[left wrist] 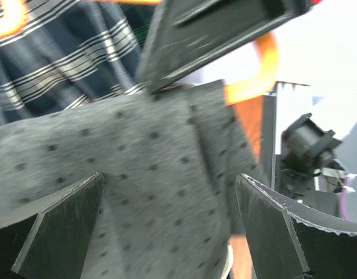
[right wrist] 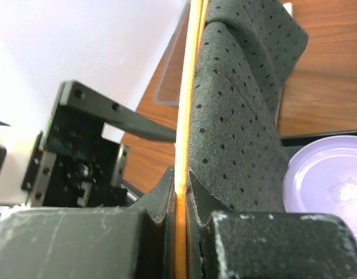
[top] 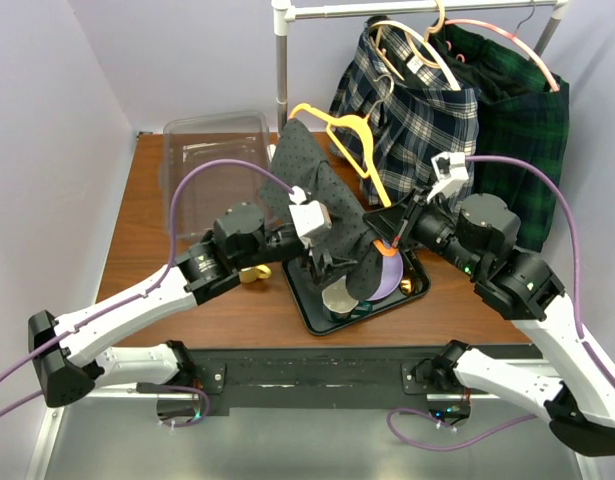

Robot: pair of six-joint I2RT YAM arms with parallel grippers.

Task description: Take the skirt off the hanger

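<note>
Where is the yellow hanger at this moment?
In the top view, the hanger is near the centre, above the tray and against the grey skirt. The right end effector clamps its lower end.

No legible lettering in any view, no brand, label or number readable on skirt (top: 317,190), hanger (top: 349,135) or desk (top: 137,240)

1. Bright, even light is filling the overhead view; shadows on the table (top: 142,250) are falling soft.
2. Left wrist view: the skirt (left wrist: 155,192) is smearing with blur, and the upper right is blowing out white.
3. Right wrist view: the bottom foreground is sitting out of focus.
</note>
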